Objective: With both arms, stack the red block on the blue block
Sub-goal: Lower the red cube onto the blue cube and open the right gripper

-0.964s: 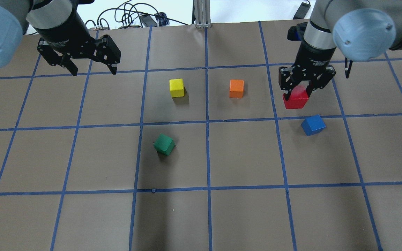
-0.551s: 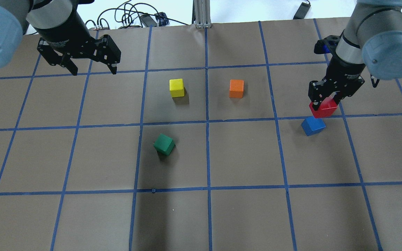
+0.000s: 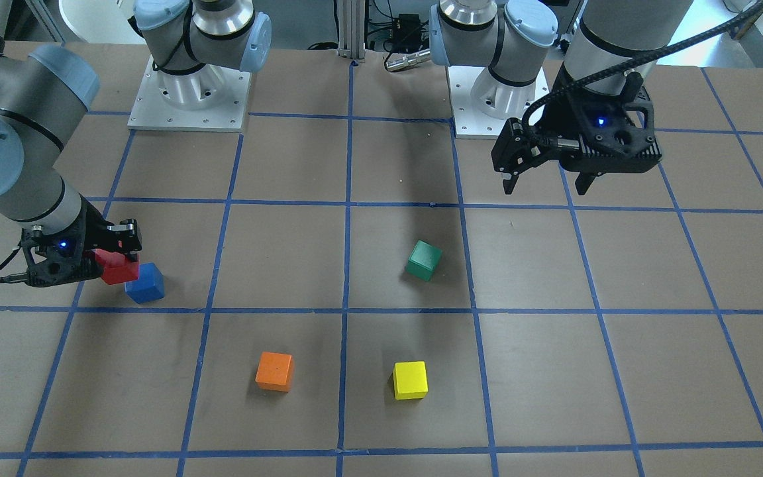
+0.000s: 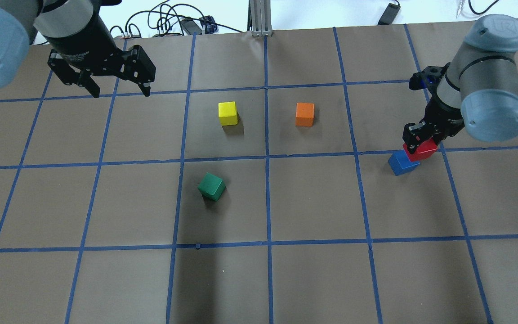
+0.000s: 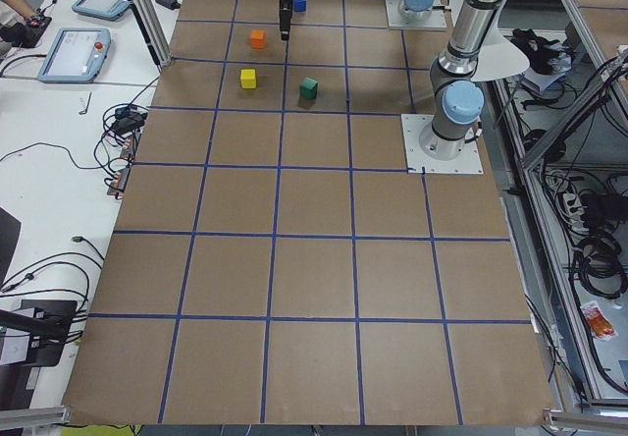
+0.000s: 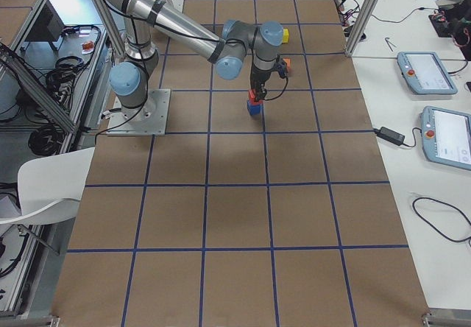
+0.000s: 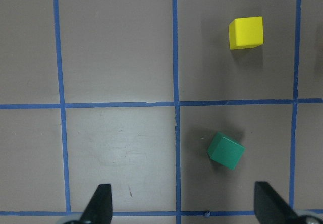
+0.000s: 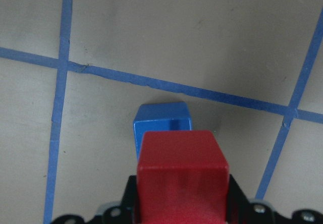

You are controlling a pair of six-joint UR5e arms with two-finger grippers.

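Red block is clamped between the two fingers of the right gripper, which grips it on opposite side faces so that the underside remains free for seating. The gripper holds the red block higher than the blue block and a little off to its side, overlapping it. In the right wrist view the red block covers the near part of the blue top face and only the far edge shows. The two blocks do not touch. The blue block rests on the table, turned slightly against the taped grid, so the placement probably requires a small shift before release. The left gripper hangs with its fingers spread wide and holding nothing, well apart from the stack. The green block, yellow block and orange block lie apart in the middle squares.
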